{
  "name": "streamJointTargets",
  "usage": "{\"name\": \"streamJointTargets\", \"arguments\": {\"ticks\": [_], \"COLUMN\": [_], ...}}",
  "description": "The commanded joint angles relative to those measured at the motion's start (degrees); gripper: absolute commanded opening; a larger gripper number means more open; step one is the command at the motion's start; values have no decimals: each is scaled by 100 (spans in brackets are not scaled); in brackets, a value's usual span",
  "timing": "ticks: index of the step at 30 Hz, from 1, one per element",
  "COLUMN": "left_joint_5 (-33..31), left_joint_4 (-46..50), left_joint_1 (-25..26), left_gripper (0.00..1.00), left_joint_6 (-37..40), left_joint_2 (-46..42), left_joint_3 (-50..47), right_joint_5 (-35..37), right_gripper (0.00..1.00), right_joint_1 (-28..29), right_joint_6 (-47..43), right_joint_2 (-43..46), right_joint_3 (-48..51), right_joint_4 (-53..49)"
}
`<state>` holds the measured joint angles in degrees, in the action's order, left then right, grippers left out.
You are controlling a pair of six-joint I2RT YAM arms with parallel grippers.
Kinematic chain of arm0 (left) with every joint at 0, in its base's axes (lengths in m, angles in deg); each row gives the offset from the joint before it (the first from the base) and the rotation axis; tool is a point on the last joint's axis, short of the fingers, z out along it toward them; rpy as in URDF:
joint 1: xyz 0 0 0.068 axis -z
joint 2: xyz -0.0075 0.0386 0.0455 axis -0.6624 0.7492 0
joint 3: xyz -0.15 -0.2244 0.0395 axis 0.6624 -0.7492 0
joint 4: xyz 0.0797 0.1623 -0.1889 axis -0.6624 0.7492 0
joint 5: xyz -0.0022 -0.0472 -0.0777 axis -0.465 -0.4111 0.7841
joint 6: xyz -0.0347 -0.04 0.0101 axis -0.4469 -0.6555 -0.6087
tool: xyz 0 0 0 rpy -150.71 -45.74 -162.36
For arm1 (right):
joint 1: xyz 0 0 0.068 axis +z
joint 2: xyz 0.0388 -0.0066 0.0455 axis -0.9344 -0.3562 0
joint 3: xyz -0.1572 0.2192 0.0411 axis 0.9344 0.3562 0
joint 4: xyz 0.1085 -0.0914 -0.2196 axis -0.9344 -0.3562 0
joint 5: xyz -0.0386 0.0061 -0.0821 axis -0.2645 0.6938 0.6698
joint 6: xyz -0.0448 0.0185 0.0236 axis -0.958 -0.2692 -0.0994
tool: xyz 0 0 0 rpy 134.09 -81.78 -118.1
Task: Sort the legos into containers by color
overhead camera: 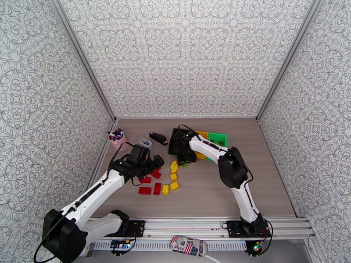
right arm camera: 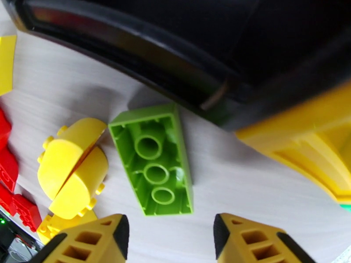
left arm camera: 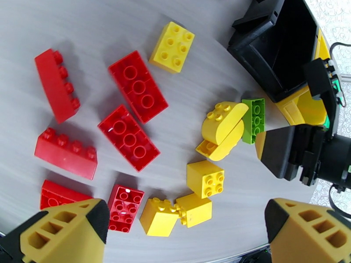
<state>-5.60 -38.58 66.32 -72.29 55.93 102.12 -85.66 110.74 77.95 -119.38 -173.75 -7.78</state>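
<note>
Much bare table point(overhead camera: 219, 193) lies on the black bin's point(overhead camera: 173, 143) near side. Both tools gape: right tool point(right arm camera: 169, 242) over the green brick point(right arm camera: 153, 167), studs-down just beside that bin; left tool point(left arm camera: 184, 246) over loose bricks point(left arm camera: 138, 86) farther off. Probably light, rigid, slick; pinch its long sides, minding the bin wall.

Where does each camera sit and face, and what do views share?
Top external: above, behind the bases, looking down at the table; both arms, left gripper and right gripper show.
Left wrist: on the left arm, looking down on red legos and yellow legos; own fingers at bottom corners.
Right wrist: looking down at a green lego beside the black bin; own fingers at bottom.
Shared: both wrist views show that green lego and bin.
</note>
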Motion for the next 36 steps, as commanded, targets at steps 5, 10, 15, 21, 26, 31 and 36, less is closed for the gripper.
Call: {"name": "streamJointTargets", "arguments": {"ticks": [5,10,15,21,26,31,36], "left_joint_5": [-119,-109,-100,-89,-43,40,159], "left_joint_4": [212,231,245,212,93,-102,-388], "left_joint_1": [-59,-61,-58,-58,-58,-35,107], "left_gripper": [99,99,99,99,99,99,99], "left_joint_6": [-121,-126,-128,-125,-106,-58,2], "left_joint_2": [-112,-112,-117,-105,2,290,764], "left_joint_3": [-70,-66,-73,-81,-46,98,365], "right_joint_5": [181,190,184,204,183,109,63], "right_gripper": [53,52,49,43,35,33,32], "right_joint_1": [85,87,93,102,110,111,96], "right_joint_6": [-96,-93,-60,-50,32,230,550], "right_joint_2": [-318,-472,-593,-586,-288,371,1137], "right_joint_3": [-306,-437,-512,-490,-258,399,1248], "right_joint_4": [-91,-106,-115,-108,-3,273,611]}}
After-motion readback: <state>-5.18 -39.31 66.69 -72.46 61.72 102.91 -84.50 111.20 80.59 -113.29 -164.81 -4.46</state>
